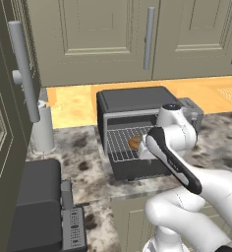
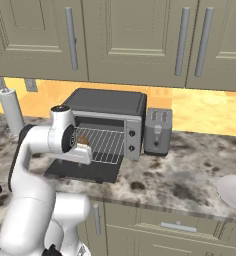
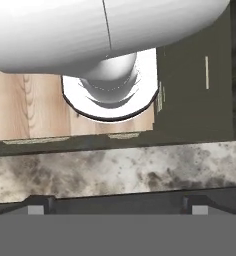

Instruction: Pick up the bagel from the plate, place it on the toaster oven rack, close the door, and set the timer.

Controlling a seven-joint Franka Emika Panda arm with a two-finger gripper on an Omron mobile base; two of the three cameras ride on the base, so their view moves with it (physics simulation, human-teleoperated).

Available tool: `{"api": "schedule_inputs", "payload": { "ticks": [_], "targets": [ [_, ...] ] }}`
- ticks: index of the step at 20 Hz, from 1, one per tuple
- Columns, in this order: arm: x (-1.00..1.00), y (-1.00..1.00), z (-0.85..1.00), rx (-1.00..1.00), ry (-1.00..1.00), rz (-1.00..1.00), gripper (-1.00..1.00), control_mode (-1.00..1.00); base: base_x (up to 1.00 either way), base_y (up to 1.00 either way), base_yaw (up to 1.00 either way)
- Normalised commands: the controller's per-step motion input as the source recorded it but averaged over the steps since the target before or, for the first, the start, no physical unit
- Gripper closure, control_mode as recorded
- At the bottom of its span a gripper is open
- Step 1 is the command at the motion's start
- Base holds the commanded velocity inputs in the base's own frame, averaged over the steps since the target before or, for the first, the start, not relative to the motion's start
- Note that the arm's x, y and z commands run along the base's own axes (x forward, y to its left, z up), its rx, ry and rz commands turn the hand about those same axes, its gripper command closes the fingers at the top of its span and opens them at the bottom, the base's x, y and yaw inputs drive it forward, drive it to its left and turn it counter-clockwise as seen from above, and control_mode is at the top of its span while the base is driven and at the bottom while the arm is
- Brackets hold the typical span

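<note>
The toaster oven (image 1: pixel 132 101) stands on the counter with its door (image 1: pixel 137 170) folded down flat. The bagel (image 1: pixel 134 142) lies on the toaster oven rack (image 1: pixel 119 143), near the rack's middle, and shows again as the bagel (image 2: pixel 83 140) on the rack (image 2: pixel 106 142). My hand hangs over the open door (image 2: pixel 85 171), just in front of the bagel, with its fingers hidden behind the wrist. In the hand view my gripper (image 3: pixel 117 209) is open, the tips wide apart with nothing between them, looking down at the counter's front edge.
A silver toaster (image 2: pixel 157 131) stands right of the oven, beside its knob panel (image 2: pixel 134 132). A white plate (image 2: pixel 235 192) sits at the far right. A paper towel roll (image 1: pixel 43 128) stands to the left, and a dark appliance (image 1: pixel 39 206) lies at the lower left.
</note>
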Motion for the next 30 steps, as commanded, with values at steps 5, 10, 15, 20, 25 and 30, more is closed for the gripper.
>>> {"api": "schedule_inputs", "payload": {
  "ticks": [5,10,15,20,25,30],
  "targets": [
    [0.06,0.00,-0.20,0.00,0.15,0.00,-1.00,-1.00,0.00,0.00,0.00],
    [0.07,0.01,-0.19,0.00,0.08,0.00,-1.00,-1.00,0.00,0.00,0.00],
    [0.12,0.05,-0.12,0.00,0.01,0.00,-1.00,-1.00,0.00,0.00,0.00],
    [0.19,0.09,-0.06,0.00,0.00,0.00,-1.00,-1.00,0.00,0.00,0.00],
    [0.14,0.05,-0.03,0.00,-0.01,0.00,-1.00,-1.00,0.00,0.00,0.00],
    [0.15,0.05,0.00,0.00,-0.07,0.00,-1.00,-1.00,0.00,0.00,0.00]
  ]
}}
